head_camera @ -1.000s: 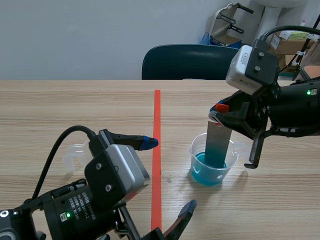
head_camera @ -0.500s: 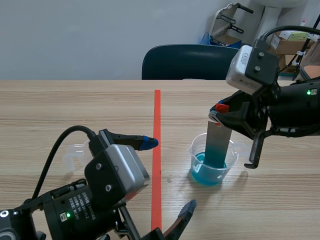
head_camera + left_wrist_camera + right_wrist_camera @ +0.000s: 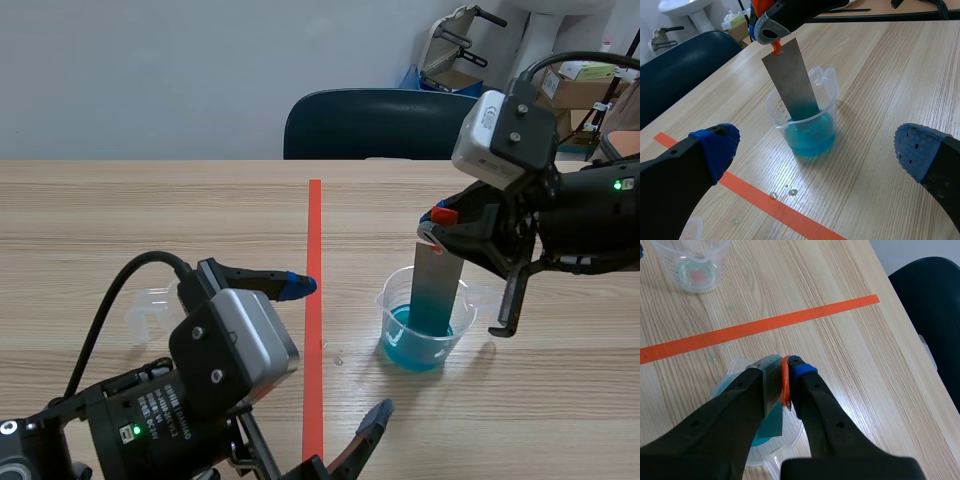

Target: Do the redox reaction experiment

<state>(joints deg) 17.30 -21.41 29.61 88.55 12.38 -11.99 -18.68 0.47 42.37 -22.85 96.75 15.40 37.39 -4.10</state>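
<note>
A clear plastic beaker (image 3: 424,322) with blue liquid stands right of the tape line. A grey metal strip (image 3: 434,285) stands upright in it, its lower end dipped in the liquid. My right gripper (image 3: 440,220) is shut on the strip's top end, where an orange tag (image 3: 785,382) shows between the fingers. In the left wrist view the beaker (image 3: 805,117) and strip (image 3: 792,80) lie ahead of my left gripper (image 3: 815,150), which is open and holds nothing. That gripper (image 3: 335,345) sits low at the front left of the table.
A second clear beaker (image 3: 152,306) (image 3: 692,262), without liquid, stands on the left side, partly behind my left arm; it shows too ahead of the right gripper. Small droplets (image 3: 335,355) lie near the tape line. A dark blue chair (image 3: 375,125) stands beyond the table's far edge.
</note>
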